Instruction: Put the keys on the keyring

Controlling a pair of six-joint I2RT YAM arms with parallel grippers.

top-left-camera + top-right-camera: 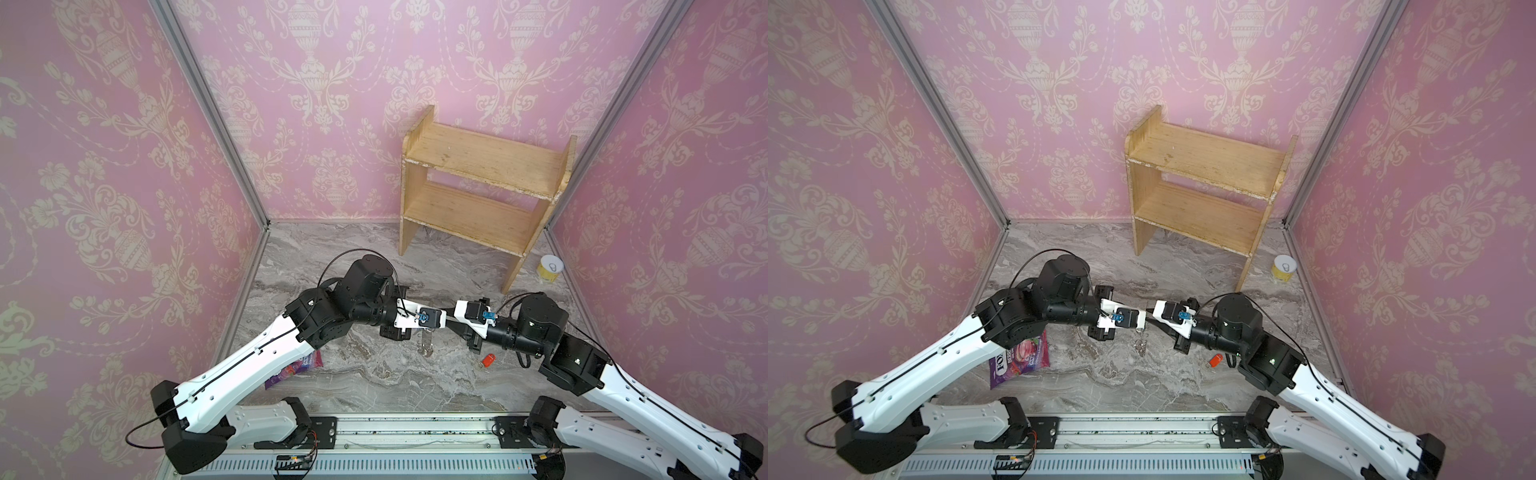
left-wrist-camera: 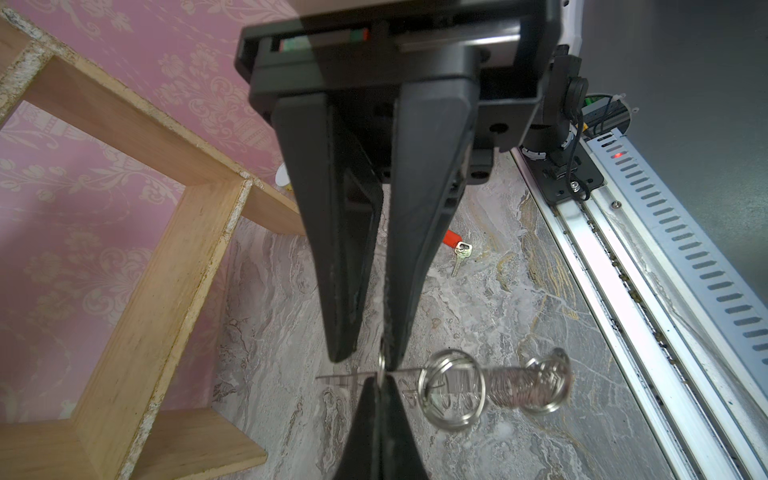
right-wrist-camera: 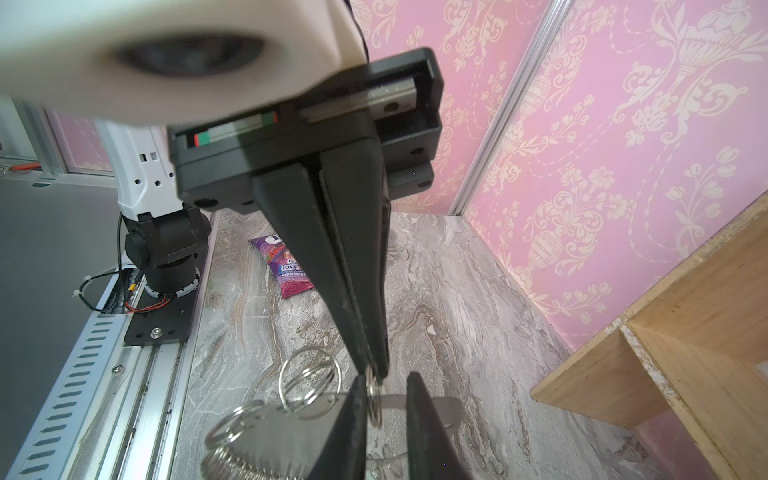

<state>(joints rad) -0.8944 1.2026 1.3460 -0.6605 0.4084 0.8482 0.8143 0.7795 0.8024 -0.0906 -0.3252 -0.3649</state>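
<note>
Back-right corner of tabletop (image 1: 374, 374): wooden shelf (image 1: 478, 158). Left gripper (image 2: 368, 359) clamped on keyring (image 2: 519, 386) band, midair over tabletop centre. Right gripper (image 3: 374, 376) closing around one of its rings (tips nearly meet the left's). Key (image 1: 488, 360) with red tag lies flat near right edge, apart from both.

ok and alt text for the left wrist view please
The left tool and the right tool meet tip to tip, the left pinching and the right still closing on a split ring of the keyring, whose other rings hang beside them above the marble floor. The red-tagged key lies on that floor, a wooden shelf beyond.
</note>
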